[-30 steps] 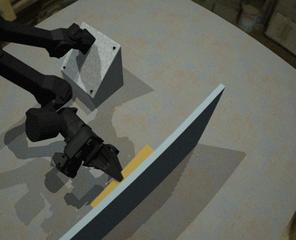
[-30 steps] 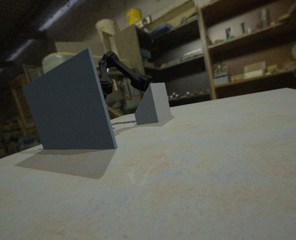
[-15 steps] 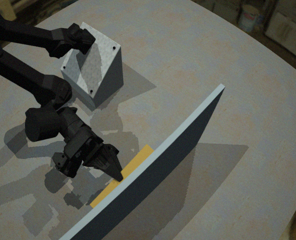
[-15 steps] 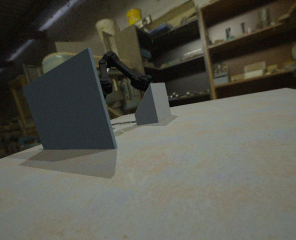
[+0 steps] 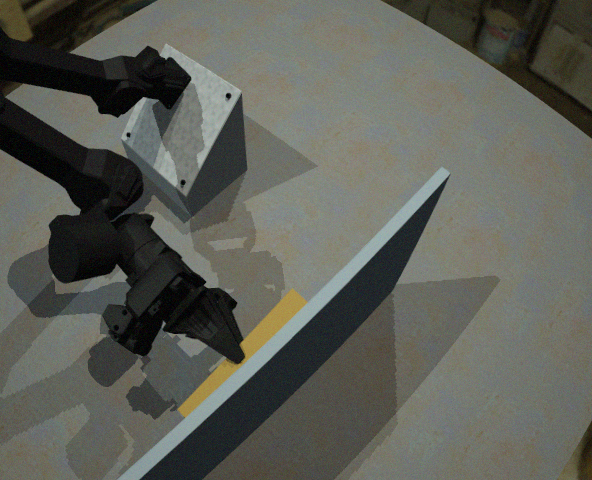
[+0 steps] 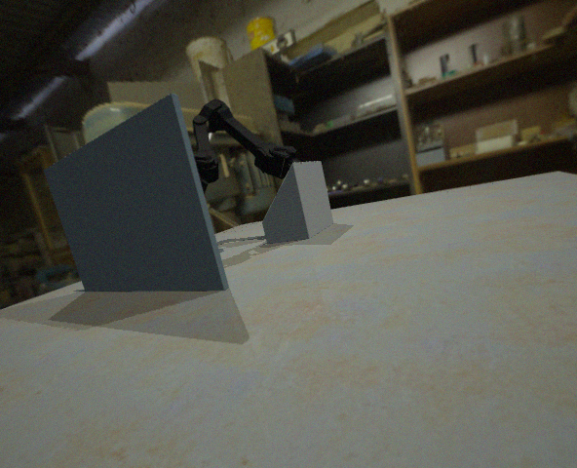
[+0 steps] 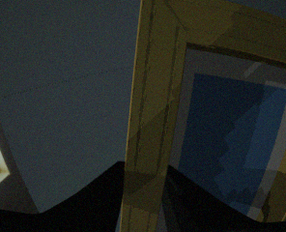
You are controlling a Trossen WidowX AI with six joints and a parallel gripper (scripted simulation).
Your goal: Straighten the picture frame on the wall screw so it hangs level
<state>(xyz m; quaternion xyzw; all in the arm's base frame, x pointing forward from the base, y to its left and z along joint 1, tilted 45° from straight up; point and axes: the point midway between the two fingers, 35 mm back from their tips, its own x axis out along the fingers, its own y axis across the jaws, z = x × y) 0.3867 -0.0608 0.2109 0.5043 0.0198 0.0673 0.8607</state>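
Seen from above, at lower centre: end effector [image 5: 240, 357] [image 7: 143, 170] closed on the yellow picture frame [image 5: 268, 322] [image 7: 153, 97], right against the pale wall panel [image 5: 337, 281] [image 6: 137, 206] [image 7: 66, 97]. Mounted at upper left, on a sloping speckled block [image 5: 213, 98] [image 6: 314, 199]: black arm [image 5: 43, 136] [image 6: 241, 132], elbow bent down toward the frame. Beneath everything, a mottled greyish tabletop [image 5: 534, 232] [image 6: 404, 327], crossed by hard-edged shadows.

In the exterior view, only the back of the panel at left, upright on the tabletop — frame and end effector both hidden behind. Around and beyond, a dim workshop: wooden shelving [image 6: 404, 110] at upper right, a yellow tub [image 6: 260, 32] near top centre, light strips at upper left.

In the wrist view, fingertips at bottom centre, one each side of the frame's upright side rail. Blue picture in a pale mount at right. Likely light and stiff, with a smooth rail that might slip under a loose pinch; perhaps glazed, so best spared knocks. Sensible hold: the side rail, as now, lifting only slightly — too much, and possibly off the hidden screw. Levelness: cannot tell from these angles.
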